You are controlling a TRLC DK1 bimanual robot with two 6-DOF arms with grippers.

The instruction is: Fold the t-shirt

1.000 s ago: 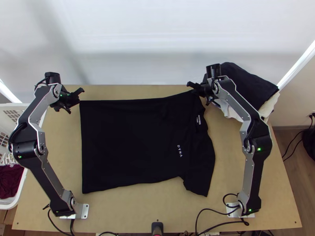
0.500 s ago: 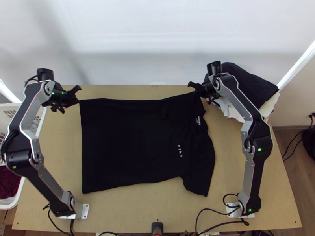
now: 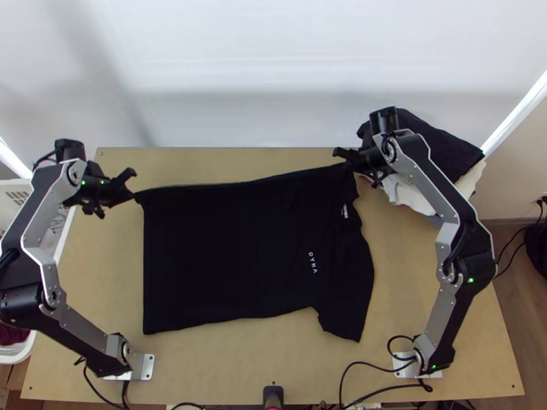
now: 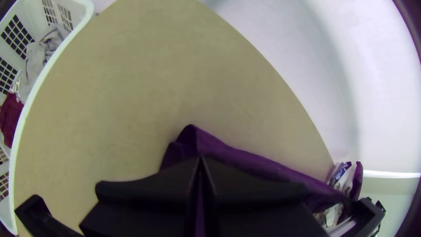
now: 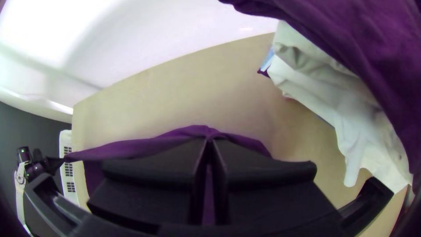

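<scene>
A short-sleeved black cloth t-shirt [image 3: 232, 253] was spread on the light wooden table [image 3: 225, 369], its far edge pinched at the hem corner by the left gripper [image 3: 133, 195] and near the collar by the right gripper [image 3: 347, 160].

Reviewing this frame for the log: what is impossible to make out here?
Cloth pinched by left tool: left wrist view, fingers cover it.
Cloth pinched by right tool: right wrist view, same.
T-shirt's underside: top view, upper side covers it.
Neck label lettering: top view, too small.
Basket: top view, left edge cuts it.
</scene>
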